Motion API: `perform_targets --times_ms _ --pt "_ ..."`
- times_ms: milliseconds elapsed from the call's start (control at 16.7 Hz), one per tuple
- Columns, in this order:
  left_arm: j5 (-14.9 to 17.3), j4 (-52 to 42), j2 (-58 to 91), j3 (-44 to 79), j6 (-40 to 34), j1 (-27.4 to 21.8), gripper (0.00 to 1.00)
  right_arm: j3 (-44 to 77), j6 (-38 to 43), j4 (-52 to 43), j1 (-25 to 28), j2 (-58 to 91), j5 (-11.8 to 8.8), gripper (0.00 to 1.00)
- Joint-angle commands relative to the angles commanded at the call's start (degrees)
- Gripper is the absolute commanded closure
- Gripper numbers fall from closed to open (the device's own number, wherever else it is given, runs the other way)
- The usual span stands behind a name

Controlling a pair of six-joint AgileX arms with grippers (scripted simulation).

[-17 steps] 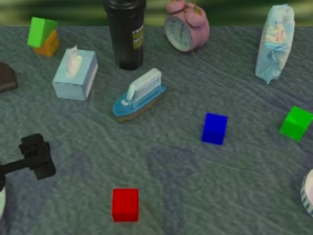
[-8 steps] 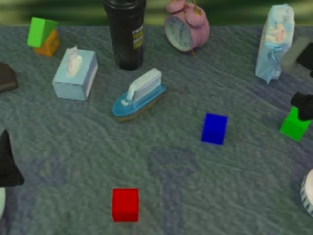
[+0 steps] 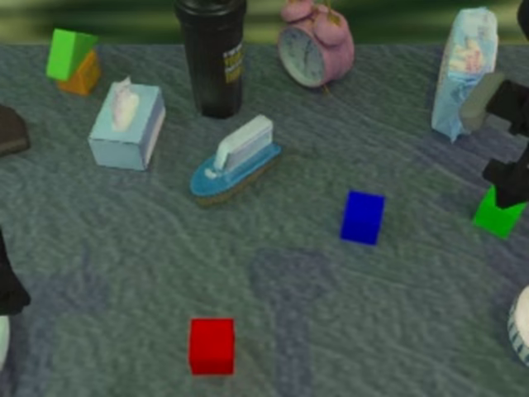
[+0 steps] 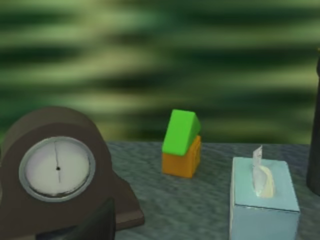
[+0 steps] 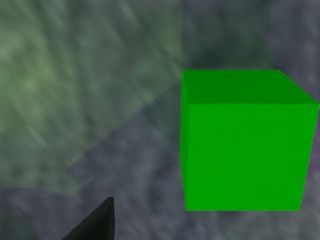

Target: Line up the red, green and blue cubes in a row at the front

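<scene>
- Right gripper (image 3: 508, 178) sits at the top view's right edge, right over the small matte bright green cube (image 3: 498, 217), covering its upper part. Honestly can't tell whether it's spread or pinched, the dark body hides that.
- Same top view: the small matte deep blue cube (image 3: 363, 217) is mid-tabletop, well apart to the left of the green one, and the small matte bright red cube (image 3: 212, 346) is already down near the front edge. So nothing's in a row yet; I'd guess green is the one being fetched, since the right arm is by far the nearer one.
- Left gripper (image 3: 8, 289) is parked at the left edge, just a dark sliver showing.
- Left wrist view: only clutter, a dark brown mantel clock (image 4: 57, 175), a lime-green wedge on an orange block (image 4: 181, 145) and a pale blue tissue box (image 4: 262, 200). No task cubes.
- Right wrist view: green cube (image 5: 245, 142) fills a big part of the frame, flat on the grey tabletop (image 5: 75, 100), with one dark fingertip (image 5: 97, 222) poking in beside it, not touching. Looks off-centre, so I'd shift over before dropping down.
</scene>
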Motion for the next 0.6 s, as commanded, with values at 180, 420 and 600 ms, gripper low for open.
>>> perform_targets --times_ms 180,420,600 --pt "0.0 0.0 0.0 0.0 0.0 0.0 0.00 -0.9 0.0 1.1 -0.2 0.3 0.0 0.00" --pt "0.0 0.0 0.0 0.0 0.0 0.0 0.00 -5.2 0.1 9.0 0.0 3.5 0.0 0.00" --pt "0.0 0.0 0.0 0.0 0.0 0.0 0.00 -8.3 0.2 14.4 0.1 5.9 0.1 0.00"
